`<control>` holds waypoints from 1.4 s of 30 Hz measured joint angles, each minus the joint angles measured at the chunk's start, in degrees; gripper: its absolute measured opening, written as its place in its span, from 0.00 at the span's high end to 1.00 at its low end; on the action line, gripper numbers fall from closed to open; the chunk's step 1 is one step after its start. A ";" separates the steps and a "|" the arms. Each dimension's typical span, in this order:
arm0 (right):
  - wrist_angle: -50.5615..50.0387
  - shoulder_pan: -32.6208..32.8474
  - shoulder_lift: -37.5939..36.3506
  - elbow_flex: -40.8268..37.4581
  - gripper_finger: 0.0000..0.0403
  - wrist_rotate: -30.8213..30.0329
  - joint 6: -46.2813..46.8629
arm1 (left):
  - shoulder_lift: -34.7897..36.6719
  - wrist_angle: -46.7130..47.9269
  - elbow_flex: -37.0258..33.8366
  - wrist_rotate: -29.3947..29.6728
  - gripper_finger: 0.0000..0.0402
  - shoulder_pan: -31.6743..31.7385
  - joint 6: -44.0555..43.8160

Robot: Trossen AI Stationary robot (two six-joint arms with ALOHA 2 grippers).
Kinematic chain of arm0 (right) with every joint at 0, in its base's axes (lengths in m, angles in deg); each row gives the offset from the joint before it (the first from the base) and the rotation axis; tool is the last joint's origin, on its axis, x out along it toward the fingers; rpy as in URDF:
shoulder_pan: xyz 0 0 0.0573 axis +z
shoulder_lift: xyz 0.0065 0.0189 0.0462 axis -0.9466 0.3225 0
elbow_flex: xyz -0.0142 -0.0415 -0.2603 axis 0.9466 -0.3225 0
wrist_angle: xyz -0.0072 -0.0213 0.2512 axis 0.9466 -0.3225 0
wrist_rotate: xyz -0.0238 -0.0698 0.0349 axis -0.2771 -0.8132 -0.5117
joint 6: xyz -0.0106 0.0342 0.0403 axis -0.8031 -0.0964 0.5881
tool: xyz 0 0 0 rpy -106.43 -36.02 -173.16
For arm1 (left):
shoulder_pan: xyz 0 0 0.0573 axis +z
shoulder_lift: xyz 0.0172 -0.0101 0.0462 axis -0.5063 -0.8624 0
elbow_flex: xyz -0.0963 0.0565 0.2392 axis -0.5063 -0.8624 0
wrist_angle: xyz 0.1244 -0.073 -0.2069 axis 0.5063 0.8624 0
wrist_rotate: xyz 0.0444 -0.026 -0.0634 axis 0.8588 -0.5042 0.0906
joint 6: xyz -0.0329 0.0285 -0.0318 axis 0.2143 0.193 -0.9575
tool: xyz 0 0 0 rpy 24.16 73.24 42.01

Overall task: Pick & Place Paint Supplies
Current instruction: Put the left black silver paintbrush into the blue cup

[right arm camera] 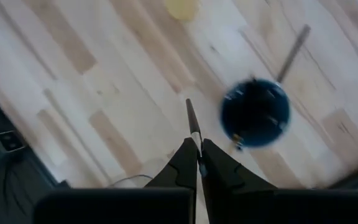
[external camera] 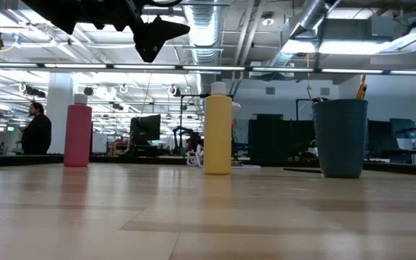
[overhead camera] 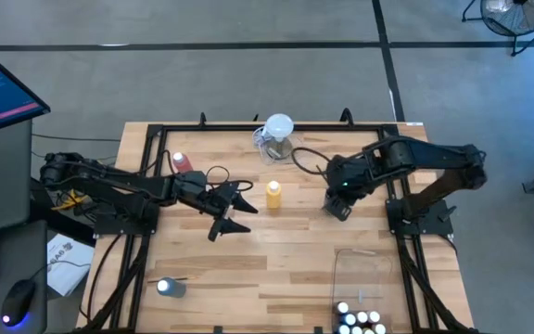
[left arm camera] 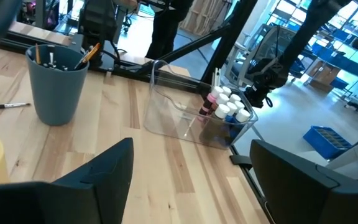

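Observation:
A yellow squeeze bottle (overhead camera: 273, 194) (external camera: 218, 130) stands upright mid-table, and a pink-red one (overhead camera: 182, 162) (external camera: 78, 136) stands at the far left. Just left of the yellow bottle my left gripper (overhead camera: 235, 210) (left arm camera: 191, 186) hovers open above the table, with nothing between its fingers. To the bottle's right, high above the table, my right gripper (overhead camera: 338, 210) (right arm camera: 199, 155) is shut on a thin dark paintbrush (right arm camera: 192, 121). Several small white-capped bottles (left arm camera: 225, 106) (overhead camera: 358, 320) sit in a clear bin (overhead camera: 360, 269). Another brush (left arm camera: 5, 106) lies flat on the table. My right gripper pinches the paintbrush between its two fingertips, and a short end of the brush (right arm camera: 191, 115) sticks out beyond them. The fingers point steeply down and the brush runs along them. It is lifted clear of the table.
A blue-grey cup (overhead camera: 170, 288) (left arm camera: 56, 84) holding brushes stands to the right of the yellow bottle. A clear jug with a white round top (overhead camera: 276, 139) stands at the far edge. Bare wood lies between the yellow bottle and the bin.

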 joint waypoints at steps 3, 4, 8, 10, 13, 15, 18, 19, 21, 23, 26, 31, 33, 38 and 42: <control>0.04 -1.09 -3.47 -4.59 1.00 -0.25 1.76 | 0.00 -0.10 0.00 0.02 0.30 0.02 0.00; 0.02 -1.45 -4.53 -5.73 1.00 -0.35 2.01 | 0.00 -0.19 0.00 0.02 0.30 0.02 -0.01; 0.06 -2.99 -7.47 -9.61 1.00 -0.95 2.47 | 0.00 -0.46 0.00 0.02 0.30 0.02 -0.02; 0.08 -3.79 -7.72 -11.23 1.00 -1.42 2.19 | 0.00 -0.65 0.00 0.02 0.30 0.02 -0.02; 0.09 -4.90 -7.45 -13.29 1.00 -1.72 0.52 | 0.00 -0.87 0.00 0.02 0.30 0.02 -0.02; 0.01 -5.58 -6.23 -14.03 1.00 -1.74 -0.47 | 0.00 -0.90 0.00 0.02 0.30 0.02 -0.02; 0.06 -6.38 -4.07 -15.01 1.00 -1.89 -1.88 | 0.00 -1.03 0.00 0.02 0.30 0.02 -0.02; 0.10 -6.44 -3.36 -14.98 1.00 -2.11 -2.38 | 0.00 -1.05 0.00 0.02 0.30 0.02 -0.02; 0.10 -6.46 -1.57 -14.94 1.00 -3.19 -3.66 | 0.00 -1.09 0.00 0.02 0.30 0.02 -0.02; 0.13 -6.44 0.26 -14.99 1.00 -3.59 -4.81 | 0.00 -1.08 0.00 0.01 0.30 0.02 -0.02; 0.10 -6.40 2.16 -14.96 1.00 -4.49 -5.70 | 0.00 -1.09 0.00 0.00 0.30 0.02 -0.02; 0.61 -6.20 3.56 -14.96 1.00 -6.10 -6.51 | 0.00 -1.09 0.00 0.00 0.30 0.02 -0.05; 1.13 -5.84 3.53 -14.96 1.00 -6.16 -6.45 | 0.00 -1.09 0.00 0.02 0.30 -0.06 -0.07; 1.44 -5.85 3.44 -14.97 1.00 -6.60 -5.31 | 0.01 -1.14 -0.02 -0.04 0.30 -0.91 -0.07; 1.65 -5.87 3.40 -16.65 1.00 -6.34 -5.18 | 0.00 -1.20 -0.02 -0.20 0.30 -1.05 -0.07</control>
